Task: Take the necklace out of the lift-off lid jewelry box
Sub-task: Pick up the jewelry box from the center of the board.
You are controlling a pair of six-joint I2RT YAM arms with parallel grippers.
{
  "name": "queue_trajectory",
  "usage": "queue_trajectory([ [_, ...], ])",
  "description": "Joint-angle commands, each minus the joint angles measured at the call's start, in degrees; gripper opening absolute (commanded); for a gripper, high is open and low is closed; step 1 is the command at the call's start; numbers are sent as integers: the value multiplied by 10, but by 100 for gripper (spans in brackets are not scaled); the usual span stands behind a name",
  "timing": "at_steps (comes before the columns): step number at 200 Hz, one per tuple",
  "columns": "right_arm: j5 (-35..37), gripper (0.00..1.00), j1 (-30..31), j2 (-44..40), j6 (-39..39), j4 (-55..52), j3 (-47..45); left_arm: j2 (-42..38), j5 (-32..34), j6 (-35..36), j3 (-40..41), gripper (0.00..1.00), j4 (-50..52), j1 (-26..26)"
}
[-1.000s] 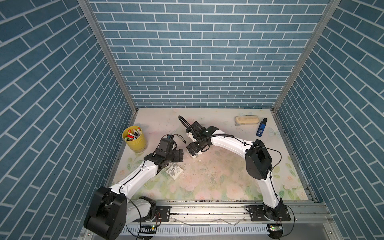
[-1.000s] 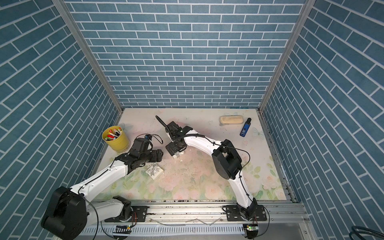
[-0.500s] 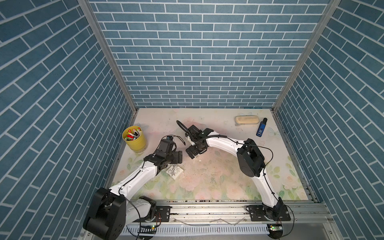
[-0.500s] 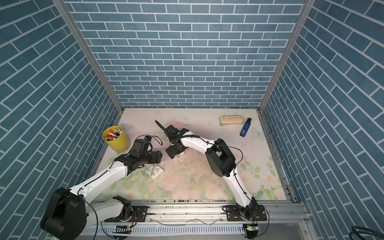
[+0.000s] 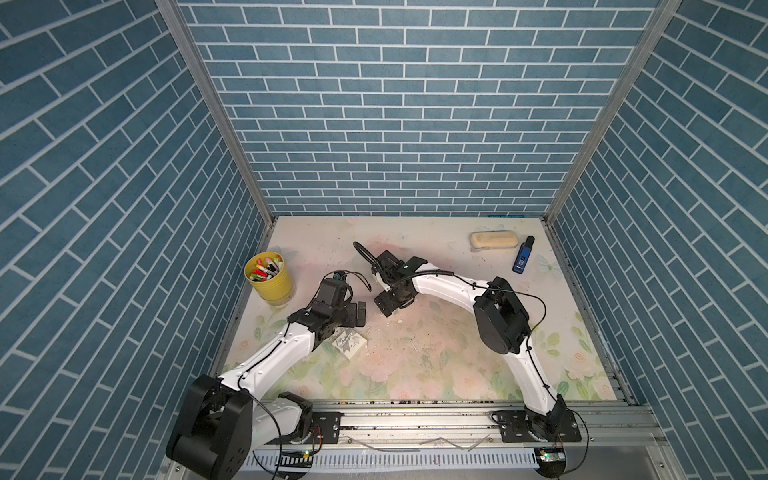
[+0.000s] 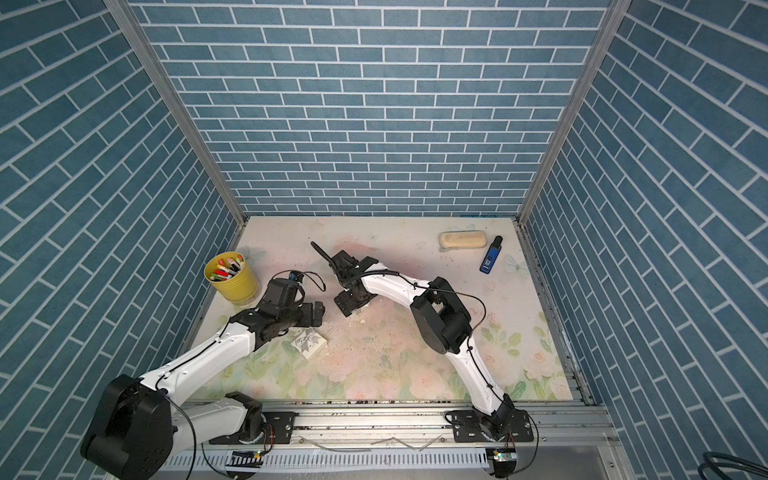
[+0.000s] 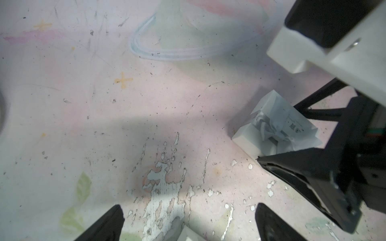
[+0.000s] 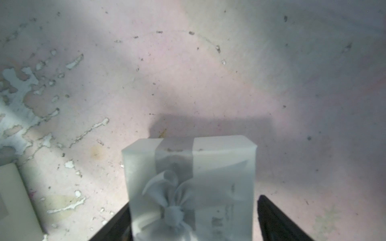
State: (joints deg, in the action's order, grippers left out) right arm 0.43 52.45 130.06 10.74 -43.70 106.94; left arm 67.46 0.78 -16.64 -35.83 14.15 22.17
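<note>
Two arms meet mid-mat (image 5: pixel 419 374) in both top views: the right gripper (image 5: pixel 388 306) points down, and the left gripper (image 5: pixel 360 313) hangs near it, with the patterned lid (image 5: pixel 351 343) lying just beside the left arm. Left wrist view: the left jaws are spread wide over bare mat, with the jewelry box (image 7: pixel 271 129) off to one side. Right wrist view: the box, showing a white bow, sits between parted fingers (image 8: pixel 271 217), one clear of its wall. I cannot make out the necklace.
</note>
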Motion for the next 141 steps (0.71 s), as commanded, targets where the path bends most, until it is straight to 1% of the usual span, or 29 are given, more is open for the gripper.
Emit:
queue_trajectory([
  [1, -3, 80, -9, -19, 14, -19, -15, 3, 9, 11, 11, 100, -21, 2],
  [35, -2, 79, -20, -40, 18, -10, -41, -7, 8, 11, 38, 100, -77, 2],
  [44, -1, 79, -24, -40, 19, -10, -48, -14, 1, 17, 52, 100, -107, 2],
  [48, 0, 79, -27, -59, 19, -10, -52, -19, -4, 20, 58, 100, -124, 2],
  [69, -9, 79, -45, -78, 20, -11, -70, -38, -30, 35, 89, 100, -208, 4],
  [77, -17, 79, -55, -88, 19, -10, -78, -39, -45, 49, 84, 100, -210, 5],
  [80, -21, 77, -58, -92, 20, -10, -82, -37, -50, 53, 79, 100, -207, 5],
  [88, -33, 76, -67, -102, 21, -10, -90, -30, -53, 66, 61, 100, -188, 8],
  [109, -51, 75, -95, -128, 33, -2, -123, -4, -50, 112, 28, 99, -160, 29],
  [113, -70, 75, -100, -134, 34, 0, -130, -1, -48, 121, 27, 100, -165, 36],
  [124, -86, 75, -115, -150, 38, 6, -148, 0, -50, 157, 36, 100, -201, 58],
  [141, -111, 75, -138, -173, 40, 7, -170, -4, -55, 248, 67, 100, -290, 112],
])
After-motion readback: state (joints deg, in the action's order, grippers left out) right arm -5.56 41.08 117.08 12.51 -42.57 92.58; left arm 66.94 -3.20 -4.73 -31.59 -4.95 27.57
